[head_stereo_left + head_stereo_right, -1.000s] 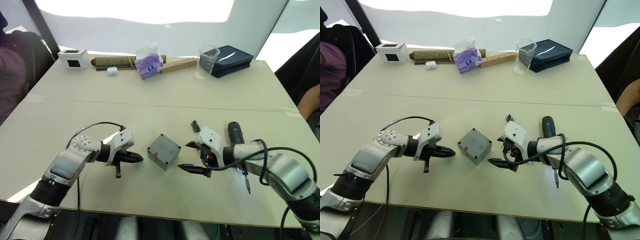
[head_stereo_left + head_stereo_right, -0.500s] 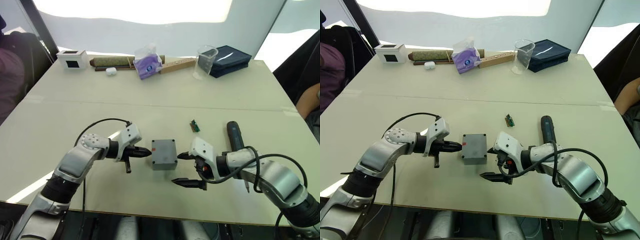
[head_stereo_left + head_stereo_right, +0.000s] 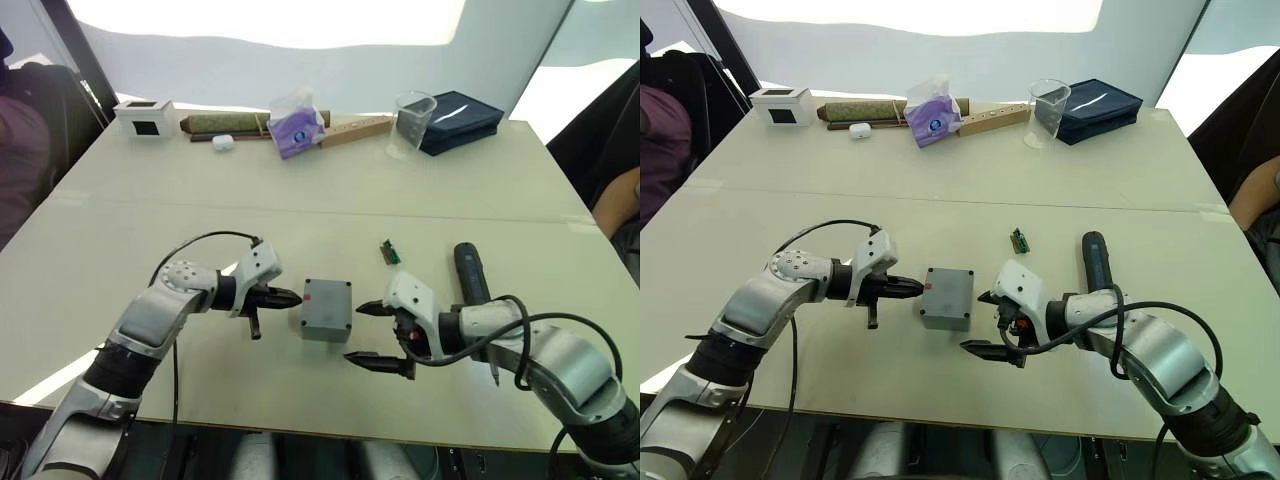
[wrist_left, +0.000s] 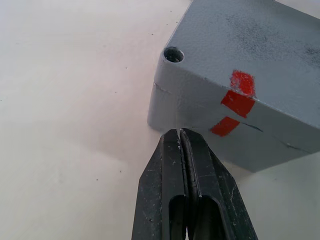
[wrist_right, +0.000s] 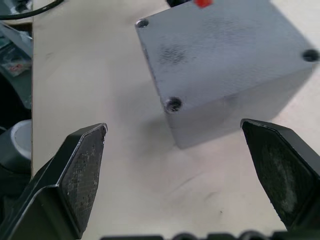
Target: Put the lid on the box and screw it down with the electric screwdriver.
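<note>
Box [image 3: 326,309] sits on the desk [image 3: 300,230] between the two hands, its lid apparently already on top, with screw holes at the corners and red marks on the side facing the left hand [image 3: 290,298]. That hand points its closed fingers straight at the red-marked side, tips just short of it or barely touching; the left wrist view leaves this unclear. The left forearm reaches in low, elbow out. The right hand [image 3: 366,334] is spread wide just beside the box's opposite side, fingers clear of it, its forearm lying across the desk. Behind the right wrist lies the electric screwdriver [image 3: 471,277], with a small green strip [image 3: 390,251] nearby. Bare desk surrounds the box towards the front edge.
</note>
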Tool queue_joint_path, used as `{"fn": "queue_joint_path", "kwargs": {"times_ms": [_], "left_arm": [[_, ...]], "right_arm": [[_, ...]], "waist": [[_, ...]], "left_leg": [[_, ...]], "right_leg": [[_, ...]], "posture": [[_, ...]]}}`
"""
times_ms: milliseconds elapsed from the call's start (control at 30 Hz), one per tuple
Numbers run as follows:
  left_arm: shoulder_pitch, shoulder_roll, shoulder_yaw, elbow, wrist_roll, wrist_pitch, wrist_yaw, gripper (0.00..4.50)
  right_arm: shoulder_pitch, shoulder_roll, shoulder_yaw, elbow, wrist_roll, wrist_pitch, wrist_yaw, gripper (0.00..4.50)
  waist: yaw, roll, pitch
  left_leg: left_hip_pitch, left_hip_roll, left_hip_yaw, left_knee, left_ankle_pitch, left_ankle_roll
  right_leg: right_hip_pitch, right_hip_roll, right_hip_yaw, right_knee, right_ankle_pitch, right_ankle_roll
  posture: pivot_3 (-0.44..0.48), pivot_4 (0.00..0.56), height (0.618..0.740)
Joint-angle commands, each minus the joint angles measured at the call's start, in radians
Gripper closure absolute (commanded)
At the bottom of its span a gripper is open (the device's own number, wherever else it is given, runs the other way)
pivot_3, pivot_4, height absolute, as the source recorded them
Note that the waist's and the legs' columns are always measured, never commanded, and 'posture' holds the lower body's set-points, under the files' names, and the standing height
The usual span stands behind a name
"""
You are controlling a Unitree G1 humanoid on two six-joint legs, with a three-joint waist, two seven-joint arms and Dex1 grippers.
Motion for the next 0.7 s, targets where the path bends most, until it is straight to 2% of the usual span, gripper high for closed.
{"fn": "queue_joint_path", "kwargs": {"times_ms": [33, 100, 167, 333, 467, 567, 633, 700], "left_arm": [[-0.046, 0.061, 0.068, 0.011, -0.019, -0.015, -0.042, 4.50], [-0.087, 0.076, 0.104, 0.014, -0.064, 0.017, -0.068, 4.50], [-0.114, 0.079, 0.113, 0.008, -0.080, 0.031, -0.079, 4.50], [-0.153, 0.070, 0.110, -0.054, -0.133, 0.080, -0.102, 4.50], [-0.174, 0.021, 0.075, -0.058, -0.123, 0.072, -0.078, 4.50], [-0.162, 0.019, 0.061, -0.062, -0.110, 0.062, -0.082, 4.50], [-0.162, 0.017, 0.062, -0.065, -0.118, 0.069, -0.080, 4.50], [-0.160, 0.019, 0.060, -0.065, -0.117, 0.068, -0.080, 4.50]], "right_arm": [[0.050, 0.028, -0.227, -0.061, 0.110, 0.028, -0.053, 0.02], [0.089, 0.048, -0.315, -0.042, 0.112, 0.024, -0.098, 0.02], [0.112, 0.057, -0.339, -0.024, 0.094, 0.010, -0.127, 0.02], [0.151, 0.077, -0.307, 0.050, -0.006, -0.100, -0.155, 0.02], [0.152, 0.137, -0.235, 0.156, -0.092, -0.197, -0.182, 0.02], [0.148, 0.156, -0.212, 0.181, -0.120, -0.231, -0.184, 0.71], [0.146, 0.160, -0.196, 0.197, -0.136, -0.247, -0.181, 1.33], [0.141, 0.165, -0.185, 0.213, -0.149, -0.259, -0.180, 2.20]], "waist": [[0.000, 0.000, 0.000], [0.000, 0.000, 0.000], [0.001, 0.000, 0.000], [-0.001, 0.000, 0.000], [-0.002, 0.000, 0.000], [-0.004, 0.000, 0.000], [-0.002, 0.000, 0.000], [-0.001, 0.000, 0.000]], "left_leg": [[0.000, 0.000, 0.000, 0.000, 0.000, 0.000], [0.000, 0.000, 0.000, 0.000, 0.000, 0.000], [0.000, 0.000, 0.000, 0.000, 0.000, 0.000], [0.000, -0.001, 0.001, 0.000, 0.000, 0.000], [0.000, 0.000, 0.001, 0.001, 0.000, 0.000], [0.000, 0.000, 0.001, 0.002, 0.000, 0.000], [0.000, 0.000, 0.001, 0.002, 0.000, 0.000], [0.000, 0.000, 0.001, 0.002, 0.000, 0.000]], "right_leg": [[0.000, 0.000, 0.000, 0.000, 0.000, 0.000], [0.000, 0.000, 0.000, 0.000, 0.000, 0.000], [0.000, 0.000, 0.000, 0.000, 0.000, 0.000], [0.000, 0.000, 0.000, 0.000, 0.000, 0.000], [0.001, 0.001, 0.000, 0.001, 0.000, 0.000], [0.000, 0.001, 0.001, 0.001, 0.000, 0.000], [0.000, 0.001, 0.001, 0.001, 0.000, 0.000], [0.000, 0.001, 0.001, 0.001, 0.000, 0.000]], "posture": [[0.000, 0.150, 0.740], [0.000, 0.150, 0.740], [0.000, 0.150, 0.740], [0.000, 0.150, 0.740], [0.000, 0.150, 0.740], [0.000, 0.150, 0.740], [0.000, 0.150, 0.740], [0.000, 0.150, 0.740]]}}
